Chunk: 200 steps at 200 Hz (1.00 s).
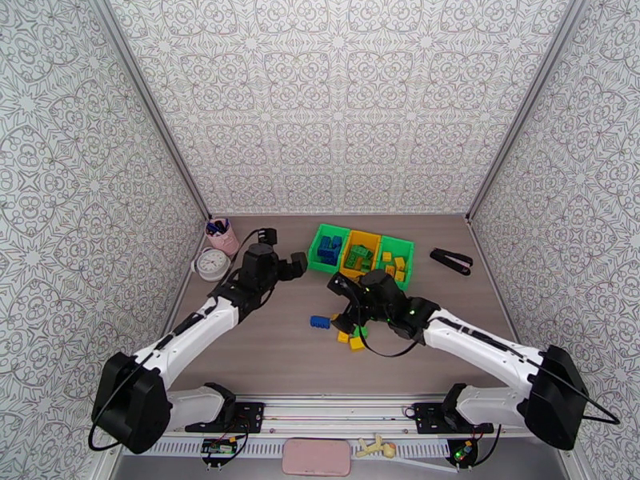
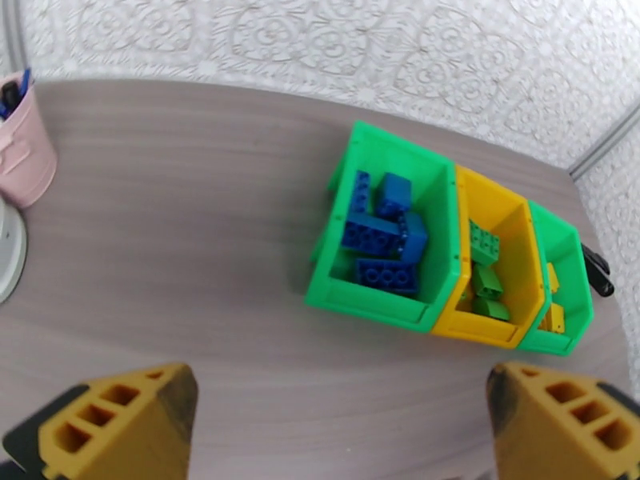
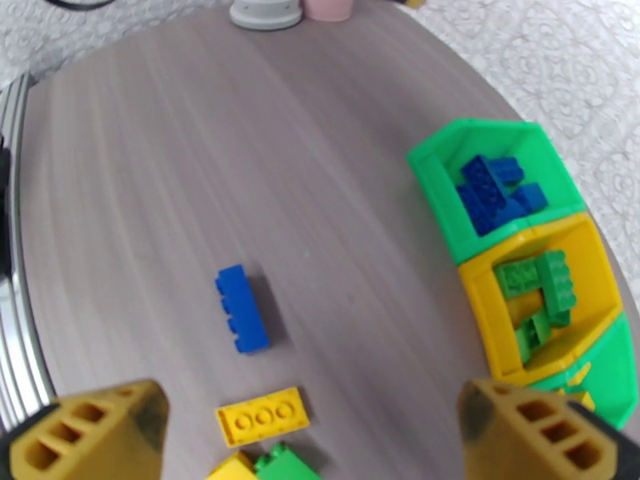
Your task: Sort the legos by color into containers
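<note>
**Containers** (image 2: pixel 458 234) on the tabletop (image 3: pixel 160 154). Blue legos (image 2: pixel 382 234) lie in the left green bin (image 2: pixel 364 302), green legos (image 2: pixel 484 266) in the yellow-orange middle bin (image 2: pixel 480 328), and yellow legos (image 2: pixel 554 318) in the right green bin (image 2: pixel 574 262). The left end effector (image 2: pixel 340 410), released and empty, hovers just left of the containers. The right end effector (image 3: pixel 312 418), likewise spread wide, hangs in front of them above a loose blue brick (image 3: pixel 242 308), yellow brick (image 3: pixel 262 415) and green brick (image 3: pixel 282 462).

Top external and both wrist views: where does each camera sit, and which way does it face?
Top external: above and behind the robot, looking down at table and containers; left arm, right arm, left gripper, right gripper show.
Left wrist: on the left arm, aimed down at the containers; own open gripper at bottom.
Right wrist: on the right arm, aimed down at a loose blue lego; own open gripper at bottom.
Shared: both wrist views hold the containers and the pink cup.
</note>
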### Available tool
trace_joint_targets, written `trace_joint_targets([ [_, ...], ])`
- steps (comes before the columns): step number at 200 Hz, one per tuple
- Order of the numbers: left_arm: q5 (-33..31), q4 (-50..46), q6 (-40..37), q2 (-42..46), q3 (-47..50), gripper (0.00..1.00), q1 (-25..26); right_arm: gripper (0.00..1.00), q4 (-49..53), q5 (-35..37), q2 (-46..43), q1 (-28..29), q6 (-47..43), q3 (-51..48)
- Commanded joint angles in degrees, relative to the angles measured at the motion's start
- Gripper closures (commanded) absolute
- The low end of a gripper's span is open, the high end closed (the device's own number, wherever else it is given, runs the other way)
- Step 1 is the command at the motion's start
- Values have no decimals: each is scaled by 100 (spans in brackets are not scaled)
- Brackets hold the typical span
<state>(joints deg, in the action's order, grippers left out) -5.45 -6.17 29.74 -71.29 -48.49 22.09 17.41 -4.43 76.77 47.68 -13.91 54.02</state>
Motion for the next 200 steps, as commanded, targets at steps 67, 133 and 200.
trace_joint_targets([
  [67, 511, -627, 846, 813, 731, 0, -965, 5, 1775, 181, 2103, 424, -547, 1891],
  [133, 652, -793, 718, 957, 770, 0, -1172, 21, 2074, -18, 3163, 469, -742, 2588],
  [200, 686, -874, 709, 1117, 878, 0, -1207, 42, 2087, -144, 3920, 470, -753, 3078],
])
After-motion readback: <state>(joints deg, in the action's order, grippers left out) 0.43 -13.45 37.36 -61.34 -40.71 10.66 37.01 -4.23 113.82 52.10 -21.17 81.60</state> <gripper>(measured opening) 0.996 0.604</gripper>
